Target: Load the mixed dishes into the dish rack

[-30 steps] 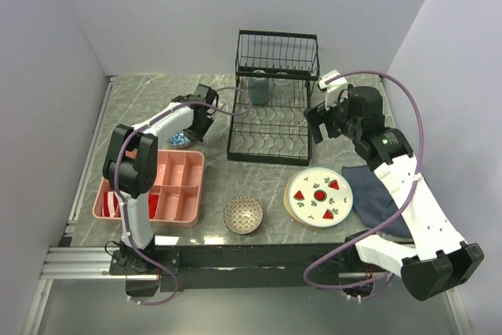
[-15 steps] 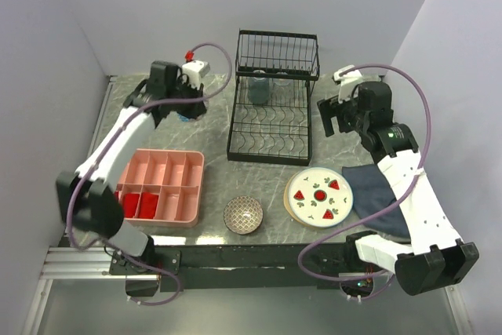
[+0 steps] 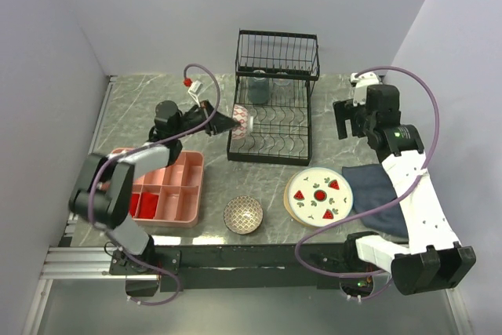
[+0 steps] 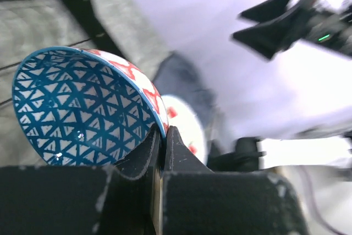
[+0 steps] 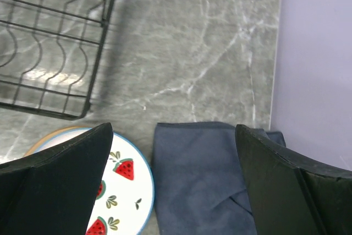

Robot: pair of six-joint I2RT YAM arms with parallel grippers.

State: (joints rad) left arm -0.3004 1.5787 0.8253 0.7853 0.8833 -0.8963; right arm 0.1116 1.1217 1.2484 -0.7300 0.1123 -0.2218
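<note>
My left gripper [image 3: 228, 121] is shut on the rim of the small blue patterned bowl [image 3: 242, 121], holding it tipped on its side in the air against the left edge of the black wire dish rack [image 3: 271, 132]. In the left wrist view the bowl [image 4: 77, 103] shows its blue triangle pattern, its rim pinched at my left gripper [image 4: 163, 130]. My right gripper [image 3: 343, 120] is open and empty, right of the rack. The pinkish-brown bowl [image 3: 243, 215] sits at the front. The watermelon plate [image 3: 319, 197] lies on the tan plate [image 3: 288, 194].
A pink compartment tray [image 3: 169, 186] with red pieces lies at the front left. A dark blue-grey cloth [image 3: 372, 194] lies right of the plates, also below my right gripper [image 5: 174, 127] as the cloth [image 5: 198, 180]. Glassware [image 3: 259, 89] stands in the rack's back.
My left arm lifted the blue bowl from beside the tray, swung it up and back, then brought it to the rack's left edge. My right gripper drew away to the right.
</note>
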